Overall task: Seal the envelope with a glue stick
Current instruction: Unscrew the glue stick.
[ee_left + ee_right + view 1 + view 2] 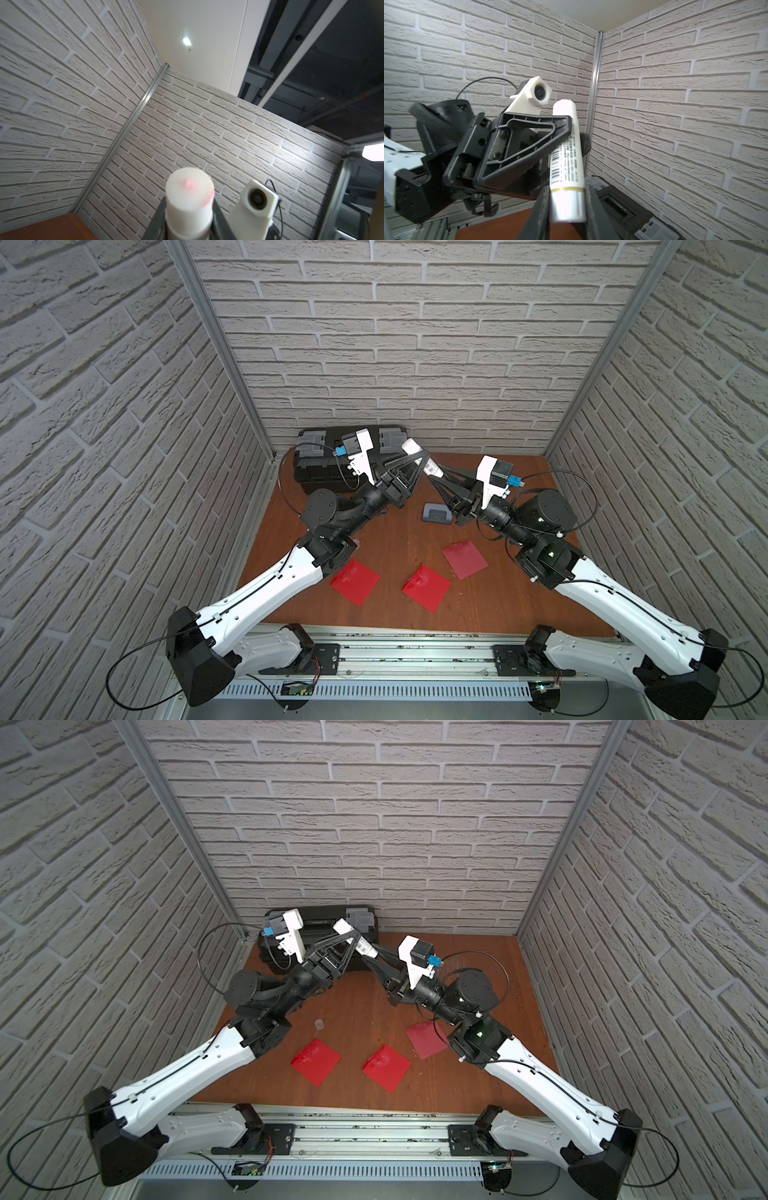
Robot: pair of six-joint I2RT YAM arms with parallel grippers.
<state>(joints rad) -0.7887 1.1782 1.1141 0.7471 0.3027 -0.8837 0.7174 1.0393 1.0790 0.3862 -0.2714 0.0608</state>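
Currently both arms meet in the air just in front of the black plastic toolbox (316, 477) with grey latches, which stands against the back wall.

- White cylindrical glue stick (432, 467) with a printed barcode label: off the table and tilted. Its upper end leans toward the toolbox and its lower end points away from it. It shows in both top views.
- Left gripper (419, 459): clenched across the upper half of the tube. In the left wrist view the round white end of the glue stick (190, 193) stands out between its two fingers.
- Right gripper (439, 477): clamped on the lower end. In the right wrist view the plain section below a gold band sits pinched between both fingers, with the label above them.
- Brown wooden table (386, 539): three flat red square envelopes (426, 587) lie well in front of the toolbox, apart from one another.
- Grey-blue hole punch (435, 513): on the table between the toolbox and the envelopes, under the right gripper.
- Small clear cap-like piece (319, 1024): on the table in a top view, also between the toolbox and the envelopes. I cannot tell whether it stands upright.
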